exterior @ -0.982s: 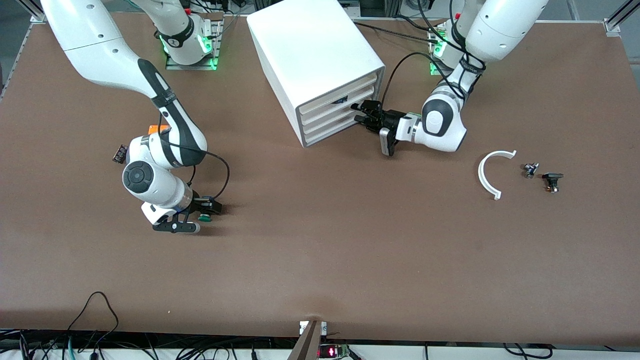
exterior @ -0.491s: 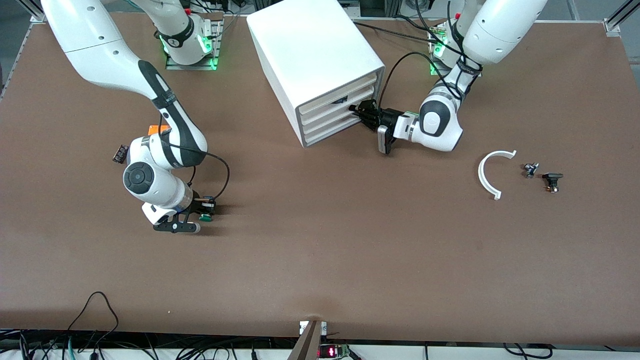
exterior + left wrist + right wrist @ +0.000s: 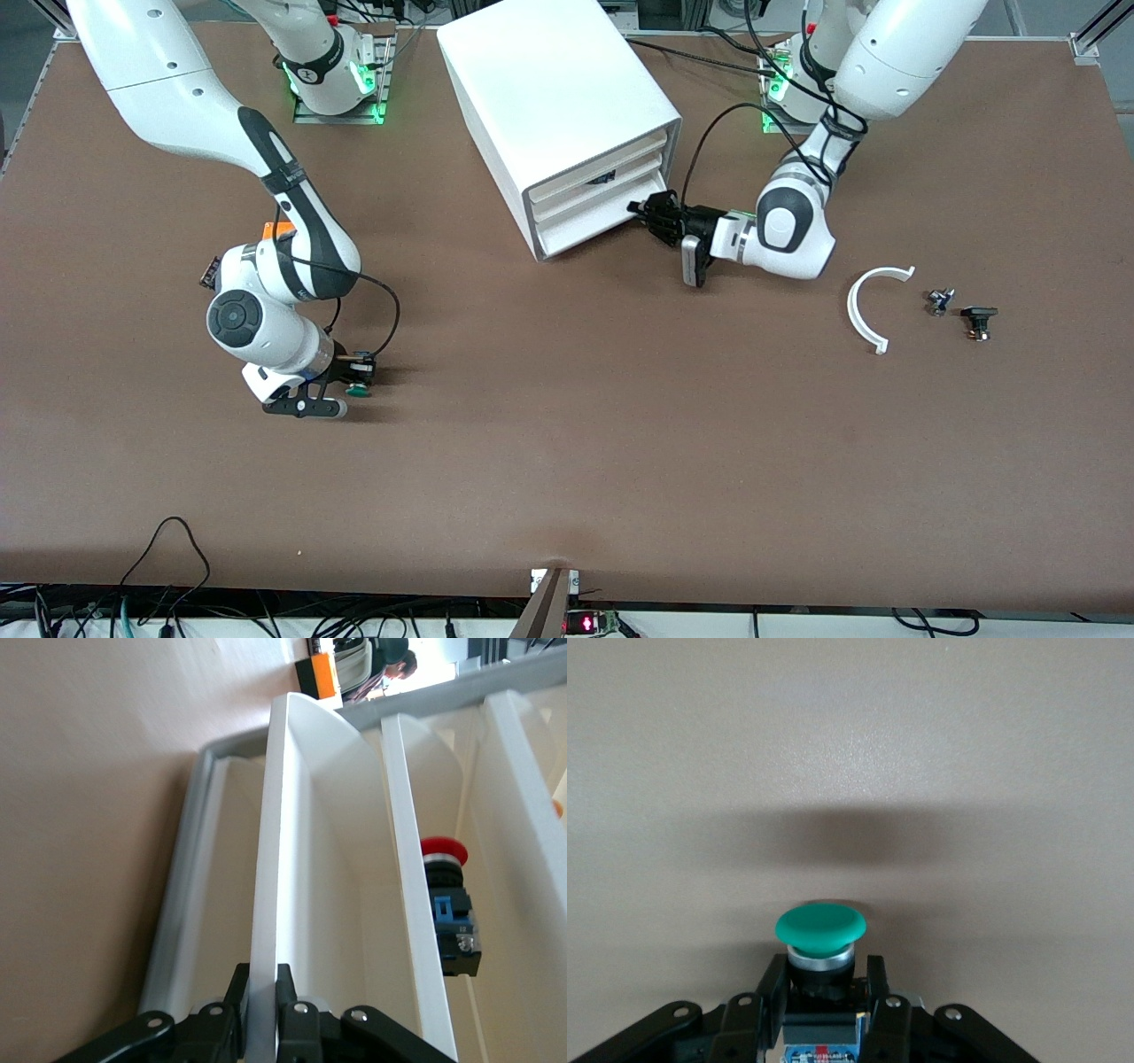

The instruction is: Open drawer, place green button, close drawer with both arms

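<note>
Two arms work at the brown desk (image 3: 567,425), and going from the right arm's end toward the left arm's: the right tool (image 3: 354,377) sits low at the desk surface, its fingers (image 3: 877,979) clamped on the black-and-blue body of the button (image 3: 359,388), whose round green cap (image 3: 820,928) points out past the fingertips (the wrist view shows the cap's shadow on the desk just under it). An orange cube (image 3: 276,229) lies farther from the front camera, partly hidden by that arm. Near the middle of the desk stands the white cabinet (image 3: 558,115), its three drawers facing the left arm. The left tool (image 3: 645,213) is pinched narrow on the front edge of the lowest drawer (image 3: 589,227), which looks barely out of the cabinet. The left wrist view shows a red-capped button (image 3: 443,870) lying in an upper drawer. Toward the left arm's end lie a white curved piece (image 3: 864,310), a small metal part (image 3: 939,300) and a black-capped part (image 3: 978,321), well apart from the cabinet.
</note>
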Available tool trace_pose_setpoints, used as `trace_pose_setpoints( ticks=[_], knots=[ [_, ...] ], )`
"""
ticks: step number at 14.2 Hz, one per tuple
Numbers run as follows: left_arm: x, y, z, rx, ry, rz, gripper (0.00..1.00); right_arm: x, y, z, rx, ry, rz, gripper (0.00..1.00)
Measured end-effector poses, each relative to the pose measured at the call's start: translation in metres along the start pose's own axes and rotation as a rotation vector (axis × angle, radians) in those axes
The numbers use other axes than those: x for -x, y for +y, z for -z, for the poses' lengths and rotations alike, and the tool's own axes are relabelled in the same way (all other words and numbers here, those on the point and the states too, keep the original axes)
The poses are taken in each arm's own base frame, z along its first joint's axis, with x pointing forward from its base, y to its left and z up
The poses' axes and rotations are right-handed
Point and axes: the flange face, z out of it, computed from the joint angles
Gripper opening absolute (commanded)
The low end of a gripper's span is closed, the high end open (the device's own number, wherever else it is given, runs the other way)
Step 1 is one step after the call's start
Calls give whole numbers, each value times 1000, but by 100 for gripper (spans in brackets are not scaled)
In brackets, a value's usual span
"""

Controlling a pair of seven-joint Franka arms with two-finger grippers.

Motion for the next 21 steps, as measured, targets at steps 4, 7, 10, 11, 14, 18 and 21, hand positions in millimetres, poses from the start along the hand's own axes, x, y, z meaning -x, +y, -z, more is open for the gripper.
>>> trace_pose_setpoints(
  ticks=[4,7,10,11,14,18,21],
  knots=[
    [-39,2,48,-76,-18,9,0,-15,-18,37,-23,-52,-110,0],
    [-56,-2,62,-104,-33,9,0,-12,-60,56,-23,-56,-206,0],
    [-65,-19,82,-103,-27,2,0,-3,-113,75,-41,-31,-302,0],
    [-69,-21,88,-102,-20,-1,5,1,-132,82,-48,-22,-332,0],
    [-74,-26,99,-123,-6,-5,100,22,-190,100,-69,-5,-403,0],
    [-82,-26,114,-145,20,6,100,61,-261,131,-94,9,-491,0],
    [-91,-13,135,-126,-16,57,100,92,-307,149,-106,14,-568,0]
  ],
)
